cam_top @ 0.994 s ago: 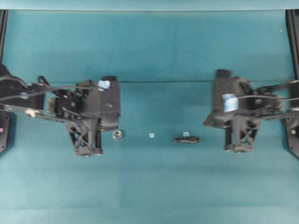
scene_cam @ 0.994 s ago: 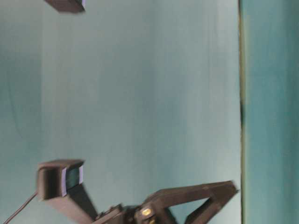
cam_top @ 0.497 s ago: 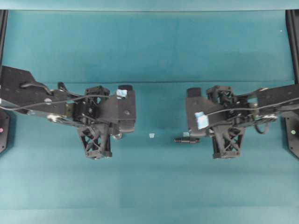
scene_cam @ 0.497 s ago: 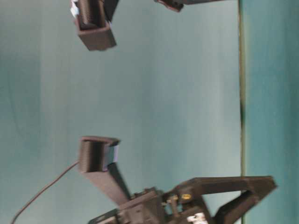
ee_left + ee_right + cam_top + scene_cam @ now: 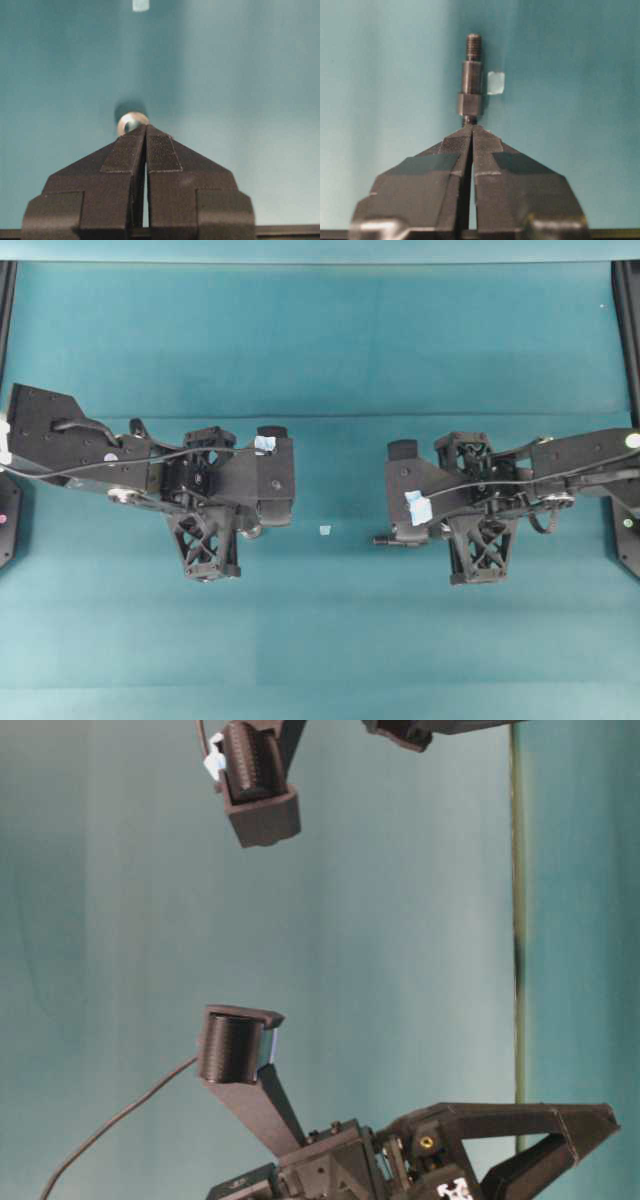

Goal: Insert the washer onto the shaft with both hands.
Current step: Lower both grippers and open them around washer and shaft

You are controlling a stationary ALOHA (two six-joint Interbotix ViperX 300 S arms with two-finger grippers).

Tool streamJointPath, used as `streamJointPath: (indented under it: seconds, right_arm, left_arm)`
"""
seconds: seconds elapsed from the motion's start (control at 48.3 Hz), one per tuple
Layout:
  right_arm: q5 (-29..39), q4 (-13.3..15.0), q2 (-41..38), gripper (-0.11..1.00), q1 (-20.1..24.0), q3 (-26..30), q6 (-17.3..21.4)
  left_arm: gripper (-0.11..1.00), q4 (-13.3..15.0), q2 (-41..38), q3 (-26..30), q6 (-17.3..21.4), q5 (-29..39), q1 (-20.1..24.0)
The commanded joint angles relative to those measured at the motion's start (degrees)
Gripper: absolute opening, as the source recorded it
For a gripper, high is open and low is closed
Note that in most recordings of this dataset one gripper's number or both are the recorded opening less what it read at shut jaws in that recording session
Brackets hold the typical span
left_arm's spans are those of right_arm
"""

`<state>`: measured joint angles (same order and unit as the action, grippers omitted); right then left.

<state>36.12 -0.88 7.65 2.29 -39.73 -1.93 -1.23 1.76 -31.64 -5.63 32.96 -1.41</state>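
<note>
The left gripper (image 5: 145, 131) is hanging low over the green table (image 5: 320, 340) with its two fingers pressed together and nothing between them. The washer (image 5: 132, 122) is lying flat on the cloth right at the fingertips in the left wrist view, half hidden behind them; whether the tips are touching it cannot be told. In the overhead view the arm's body is covering the ring almost entirely.

Between the two arms a small pale tape scrap (image 5: 324, 530) is lying alone on the table, apart from both grippers.

The right gripper (image 5: 471, 131) is likewise pressed together and pinching nothing. The shaft (image 5: 471, 80) is lying on the table straight ahead of its tips, its thick collar nearest the fingers and its thin threaded end pointing away. A second pale scrap (image 5: 495, 82) is sitting just beside the rod. From overhead the rod's tip and part of its body are peeking out from under the right arm.

By my reading, the step in hand is the approach: both arms are lining up with their parts, and neither part is picked up yet. The next move is calling for each pair of fingers to spread, then come down around its part. The washer is thin and flat, so it will likely be the harder pick. The rod may roll if nudged from one side.
</note>
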Motion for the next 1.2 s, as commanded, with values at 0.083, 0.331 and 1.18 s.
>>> streamJointPath:
  seconds: [0.083,0.331,1.18]
  right_arm:
    - [-0.97,0.09,-0.18,-0.02,0.18,0.88,0.0]
    - [-2.2,0.09,-1.14,0.45,0.09,0.88,0.44]
    - [-8.53,-0.09,-6.86,0.9,1.05,0.09,0.79]
  left_arm:
    - [0.07,-0.26,0.35,-0.18,-0.18,-0.26,0.0]
    - [0.73,-0.26,-0.44,-0.79,-0.09,-0.62,-0.26]
    - [0.95,-0.26,-5.8,-1.41,1.14,-4.57,-0.7]
